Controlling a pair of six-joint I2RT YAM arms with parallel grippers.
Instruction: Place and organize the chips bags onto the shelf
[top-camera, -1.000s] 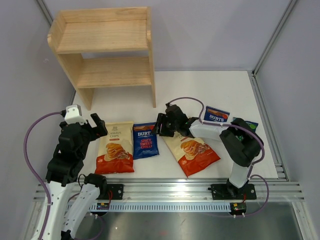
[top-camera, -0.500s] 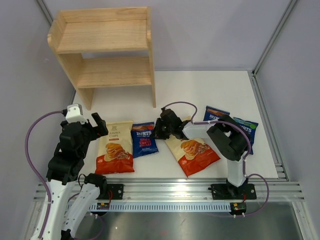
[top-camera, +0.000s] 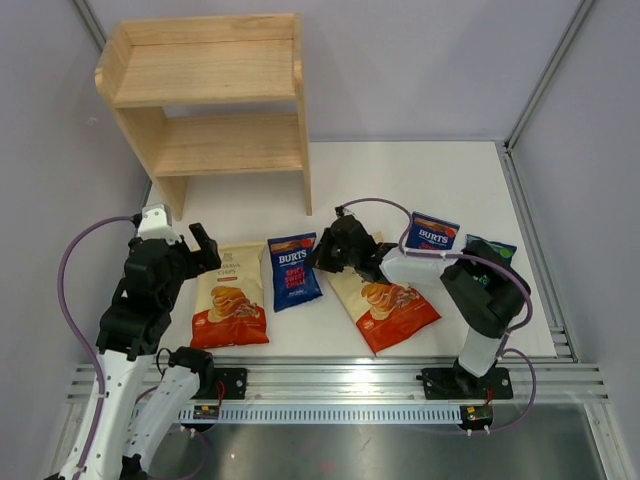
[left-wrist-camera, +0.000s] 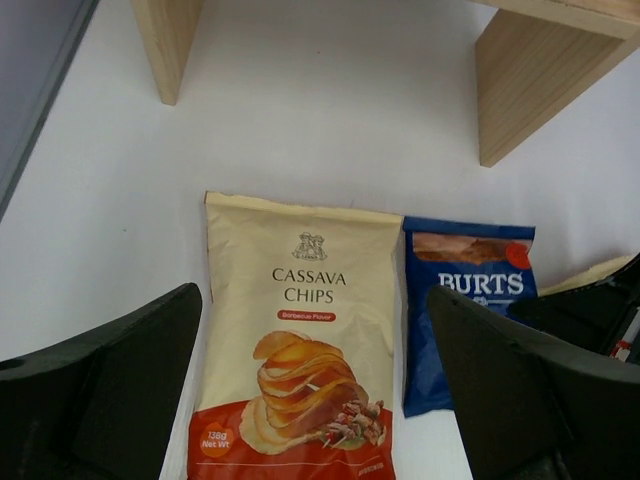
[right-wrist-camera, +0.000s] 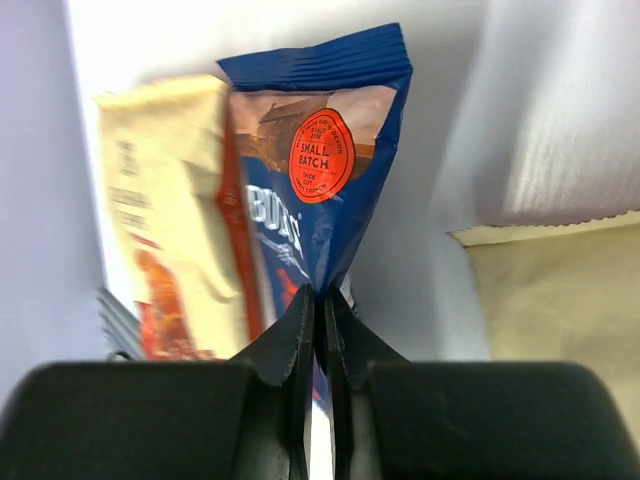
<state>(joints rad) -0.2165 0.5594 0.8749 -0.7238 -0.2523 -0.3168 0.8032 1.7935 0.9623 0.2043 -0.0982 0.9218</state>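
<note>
Tightly pinched by right claw (right-wrist-camera: 322, 298), "BURTS" bag (right-wrist-camera: 318, 190)

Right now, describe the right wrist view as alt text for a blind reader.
The right tool pinches the edge of a glossy dark blue chips bag with a round red sticker. A cream-and-red chips bag shows at its left, part of a second cream bag at right.

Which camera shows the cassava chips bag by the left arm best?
Left wrist: the cassava chips bag lies flat, close up and nearly whole, with its label readable. Top external shows it small, with the print illegible. Right wrist shows most of a cream-and-red bag's front, blurred, possibly the same one.
</note>
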